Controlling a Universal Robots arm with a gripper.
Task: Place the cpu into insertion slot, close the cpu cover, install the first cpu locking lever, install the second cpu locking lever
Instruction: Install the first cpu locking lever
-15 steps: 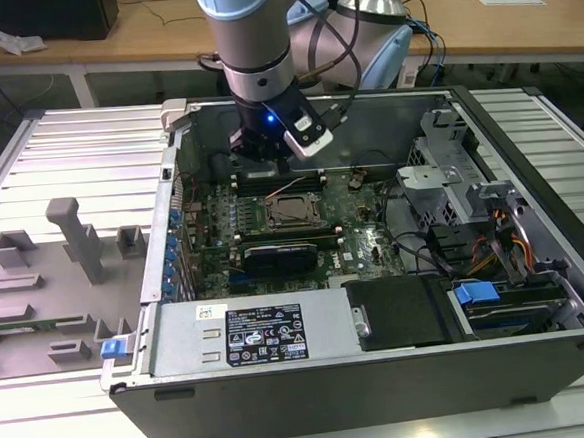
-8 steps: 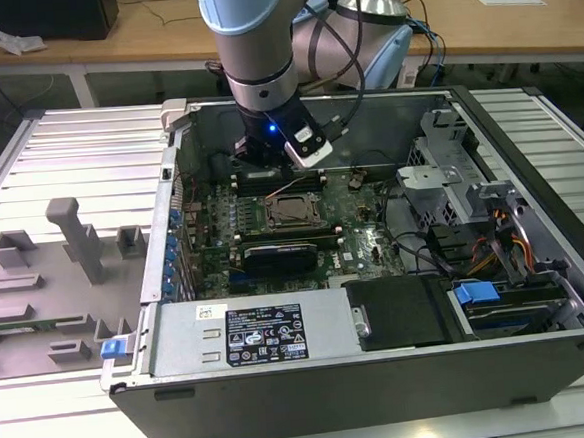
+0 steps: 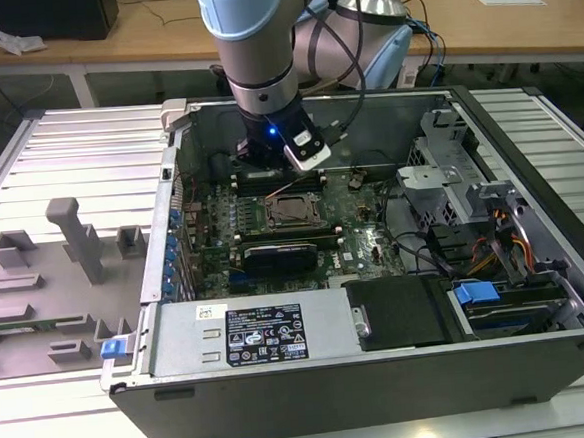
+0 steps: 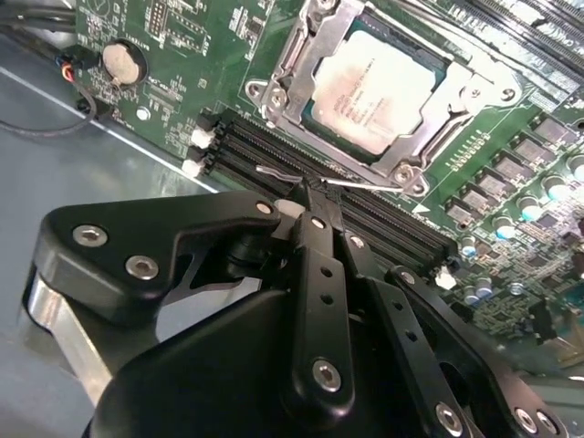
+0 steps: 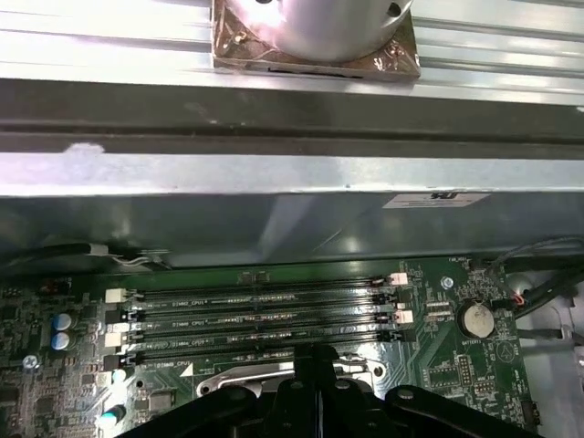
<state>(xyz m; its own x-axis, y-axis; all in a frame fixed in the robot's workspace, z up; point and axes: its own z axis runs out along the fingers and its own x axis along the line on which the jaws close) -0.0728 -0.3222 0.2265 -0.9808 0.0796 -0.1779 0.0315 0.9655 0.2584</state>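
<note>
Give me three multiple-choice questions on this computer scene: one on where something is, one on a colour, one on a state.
1. Where is the cpu? A beside the case B in the insertion slot C on the table
2. What colour is the motherboard? A green B red C white
3. How does the cpu cover stand? A removed B raised upright C lowered over the cpu
Answers: B, the chip sits inside the socket's rim; A, its board is green; C, the frame lies flat round the chip.

Silvery cpu (image 4: 374,87) flat in insertion slot (image 4: 258,91) under lowered cpu cover (image 4: 461,96)
</note>
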